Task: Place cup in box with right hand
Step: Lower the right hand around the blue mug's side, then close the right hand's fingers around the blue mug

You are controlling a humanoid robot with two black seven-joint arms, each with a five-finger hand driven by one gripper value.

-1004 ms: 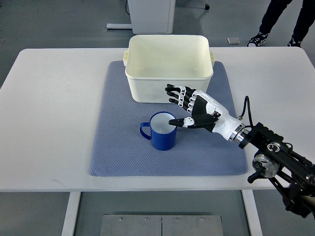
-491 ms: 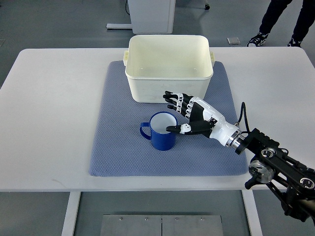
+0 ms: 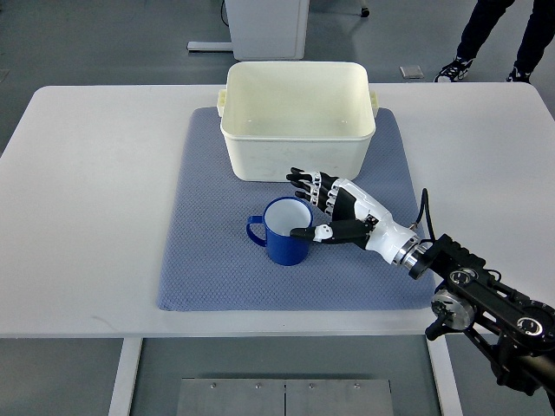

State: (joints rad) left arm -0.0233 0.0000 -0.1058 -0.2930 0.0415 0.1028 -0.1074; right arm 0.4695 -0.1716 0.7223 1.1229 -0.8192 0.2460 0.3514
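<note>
A blue cup (image 3: 283,231) with a white inside stands upright on the grey-blue mat (image 3: 208,251), its handle pointing left. A cream plastic box (image 3: 297,118) sits on the far part of the mat, open and empty. My right hand (image 3: 314,206) comes in from the lower right and is at the cup's right side. Its fingers (image 3: 305,181) are spread above the rim's far right and its thumb (image 3: 309,232) lies across the rim's near right. The hand is open around the cup's right side, not closed on it. The left arm is out of view.
The mat lies on a white table (image 3: 95,191). My right forearm (image 3: 473,290) hangs over the table's near right edge. A person's legs (image 3: 486,39) stand on the floor beyond the far right corner. A white pedestal (image 3: 264,26) stands behind the table.
My right hand has slid left and nearer, lower toward the cup. The thumb is still over the rim. The cup has not moved.
</note>
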